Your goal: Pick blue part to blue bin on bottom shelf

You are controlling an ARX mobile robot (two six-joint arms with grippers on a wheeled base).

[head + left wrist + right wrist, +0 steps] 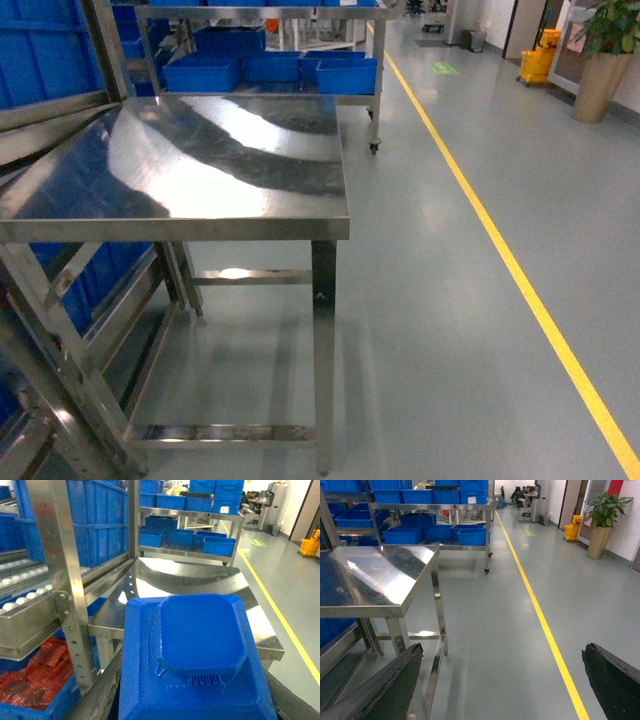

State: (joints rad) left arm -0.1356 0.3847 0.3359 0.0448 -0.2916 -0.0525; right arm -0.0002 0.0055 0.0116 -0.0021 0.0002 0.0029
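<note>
Blue part [200, 645] fills left wrist view, held in left gripper short of steel table [195, 580]; ridged, octagonal raised top. Right gripper [500, 690] spread wide, empty, over floor beside table.

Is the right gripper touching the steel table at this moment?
Apart. The right wrist view shows the right gripper open over bare floor, its fingers empty, with the steel table standing clear to its left.
</note>
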